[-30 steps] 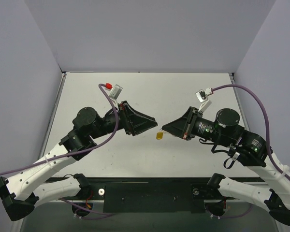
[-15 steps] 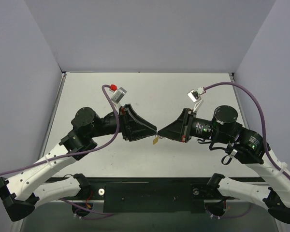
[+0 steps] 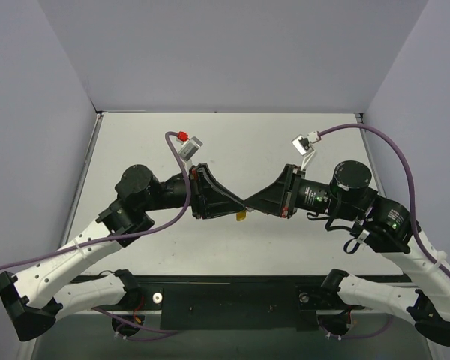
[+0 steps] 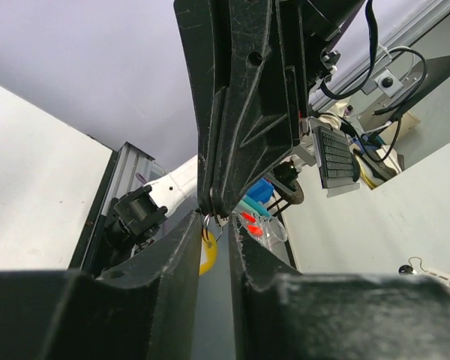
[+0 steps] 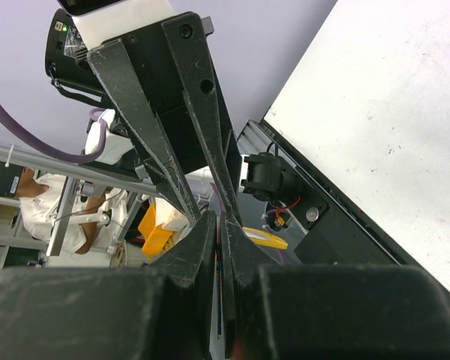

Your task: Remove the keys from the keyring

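My two grippers meet tip to tip above the middle of the table. My right gripper [image 3: 247, 203] is shut on the thin metal top of the keyring [image 3: 241, 216], whose yellow-orange tag hangs just below the tips. In the left wrist view the tag [image 4: 208, 256] and a thin wire loop [image 4: 214, 229] hang from the right gripper's fingertips [image 4: 212, 201]. My left gripper [image 4: 216, 223] has its jaws a narrow gap apart, one on each side of that loop. The tag also shows in the right wrist view [image 5: 264, 238]. The silver key is too small to make out.
The white table [image 3: 232, 142] lies below both arms, walled by grey panels at the left, back and right. A purple cable with a red and white plug [image 3: 186, 139] arcs over the left arm, and another [image 3: 306, 144] over the right.
Both grippers have moved toward each other until their tips meet. The left jaws now sit around the loop that the right gripper holds, and the tag has shifted slightly left.
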`<state>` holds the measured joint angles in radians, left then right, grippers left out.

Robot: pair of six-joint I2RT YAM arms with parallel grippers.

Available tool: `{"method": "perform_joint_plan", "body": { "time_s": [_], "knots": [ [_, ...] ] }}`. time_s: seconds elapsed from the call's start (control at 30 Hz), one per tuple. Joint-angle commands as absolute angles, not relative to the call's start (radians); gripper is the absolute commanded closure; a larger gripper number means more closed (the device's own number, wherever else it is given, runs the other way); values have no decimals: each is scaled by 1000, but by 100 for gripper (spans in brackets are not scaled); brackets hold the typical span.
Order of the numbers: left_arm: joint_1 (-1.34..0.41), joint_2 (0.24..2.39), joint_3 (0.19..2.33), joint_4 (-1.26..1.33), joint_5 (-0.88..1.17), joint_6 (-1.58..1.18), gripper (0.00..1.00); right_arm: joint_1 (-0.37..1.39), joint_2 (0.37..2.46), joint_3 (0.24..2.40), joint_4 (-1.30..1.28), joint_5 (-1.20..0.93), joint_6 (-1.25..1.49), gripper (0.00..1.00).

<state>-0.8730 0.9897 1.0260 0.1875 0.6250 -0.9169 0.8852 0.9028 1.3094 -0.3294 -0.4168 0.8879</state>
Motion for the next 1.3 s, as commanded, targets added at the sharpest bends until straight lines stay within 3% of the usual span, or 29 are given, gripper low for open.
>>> {"method": "perform_joint_plan", "body": {
  "time_s": [0.0,0.1,0.13,0.4,0.67,1.27],
  "knots": [
    [-865,996,1031,236,655,-920,74,891,908,1347,-276,-417,874,100],
    [-865,1000,1032,238,649,-923,99,891,913,1345,-276,-411,874,100],
    [-865,1003,1034,239,644,-926,100,891,913,1341,-278,-407,874,100],
    [-870,989,1032,256,511,-977,100,893,887,1305,-297,-319,881,100],
    [-893,977,999,189,211,-1065,100,900,867,1289,-311,-218,885,100],
    [-1189,962,1011,126,-337,-1022,100,948,874,1276,-308,-109,884,100]
  ]
}}
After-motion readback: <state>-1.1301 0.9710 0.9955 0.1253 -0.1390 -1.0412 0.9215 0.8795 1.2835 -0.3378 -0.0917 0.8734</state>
